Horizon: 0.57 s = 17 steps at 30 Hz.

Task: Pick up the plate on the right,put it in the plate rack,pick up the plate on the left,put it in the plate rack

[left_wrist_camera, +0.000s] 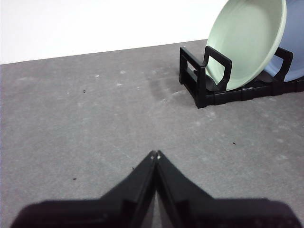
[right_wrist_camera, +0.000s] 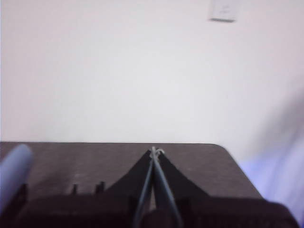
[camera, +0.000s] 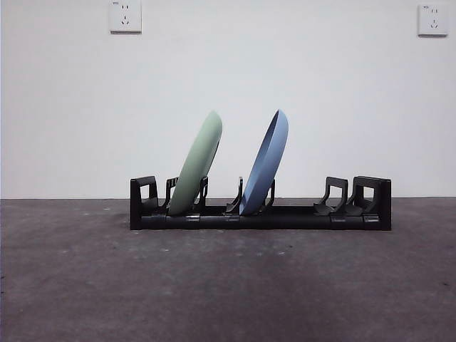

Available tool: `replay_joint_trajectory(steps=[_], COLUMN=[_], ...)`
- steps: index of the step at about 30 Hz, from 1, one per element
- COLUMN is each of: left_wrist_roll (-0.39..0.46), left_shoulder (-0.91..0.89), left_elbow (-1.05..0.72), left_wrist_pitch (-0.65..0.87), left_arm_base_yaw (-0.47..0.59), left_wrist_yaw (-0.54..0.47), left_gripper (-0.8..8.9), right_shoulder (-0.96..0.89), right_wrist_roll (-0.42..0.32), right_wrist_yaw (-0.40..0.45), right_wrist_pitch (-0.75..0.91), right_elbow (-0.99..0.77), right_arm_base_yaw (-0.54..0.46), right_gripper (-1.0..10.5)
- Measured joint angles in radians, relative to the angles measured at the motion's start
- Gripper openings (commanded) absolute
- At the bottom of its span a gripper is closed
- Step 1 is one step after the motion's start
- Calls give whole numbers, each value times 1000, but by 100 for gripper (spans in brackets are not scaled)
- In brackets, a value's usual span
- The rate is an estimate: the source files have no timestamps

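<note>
Front view. Green plate (camera: 197,165) and blue plate (camera: 266,165) both seated on edge in the plate rack (camera: 260,215), green toward one end, blue near the middle, both leaning the same way, apart from each other. No arm in sight. Judged complete: both placements done, nothing left but standing clear.

Left wrist view. Left gripper (left_wrist_camera: 155,155) closed on nothing, jaw tips meeting, low over the grey table (left_wrist_camera: 85,123). Rack end and green plate well apart from it, blue plate's edge just behind the green.

Right wrist view. Right gripper (right_wrist_camera: 154,151) likewise closed and empty, raised, facing the wall. Blurred blue plate rim at the frame's edge, well clear of the jaws.
</note>
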Motion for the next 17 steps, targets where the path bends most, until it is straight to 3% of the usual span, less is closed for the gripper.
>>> replay_joint_trajectory(steps=[8,17], left_wrist_roll=[0,0], left_shoulder=[0,0], left_elbow=[0,0], left_wrist_pitch=[0,0], left_arm_base_yaw=[0,0], left_wrist_yaw=[0,0], left_gripper=[-4,-4], right_shoulder=[-262,-439], right_wrist_roll=[-3,17], right_wrist_yaw=[8,8], right_wrist_pitch=[85,87], right_elbow=[-405,-653], right_arm_base_yaw=[0,0], right_gripper=[1,1])
